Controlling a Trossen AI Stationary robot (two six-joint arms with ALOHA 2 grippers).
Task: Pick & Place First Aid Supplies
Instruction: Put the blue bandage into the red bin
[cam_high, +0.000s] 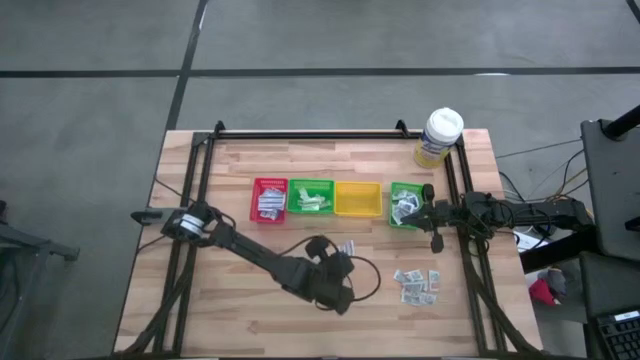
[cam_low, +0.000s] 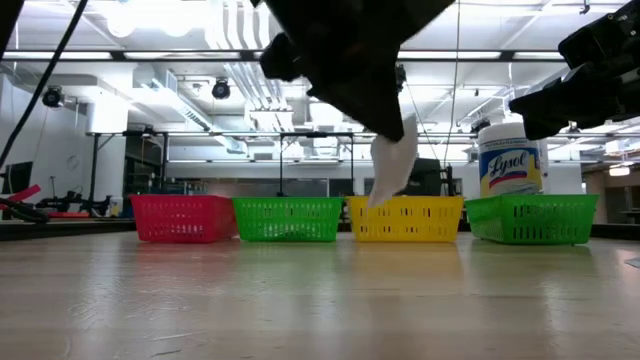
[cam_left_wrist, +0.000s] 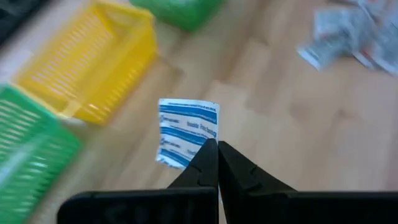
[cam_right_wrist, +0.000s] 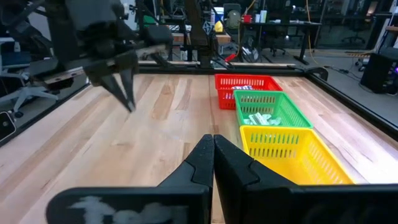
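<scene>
Left gripper (cam_left_wrist: 217, 149): clamped on one blue-printed white packet (cam_left_wrist: 185, 132), yellow tray (cam_left_wrist: 93, 68) ahead. Right gripper (cam_right_wrist: 213, 144): closed, empty.

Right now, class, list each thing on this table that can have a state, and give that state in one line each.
left gripper: shut on a blue-printed packet, lifted off the table
right gripper: shut, empty
yellow tray: empty
red tray: holds packets
Lysol tub: upright, lid on
loose packets: lying flat on the table
</scene>
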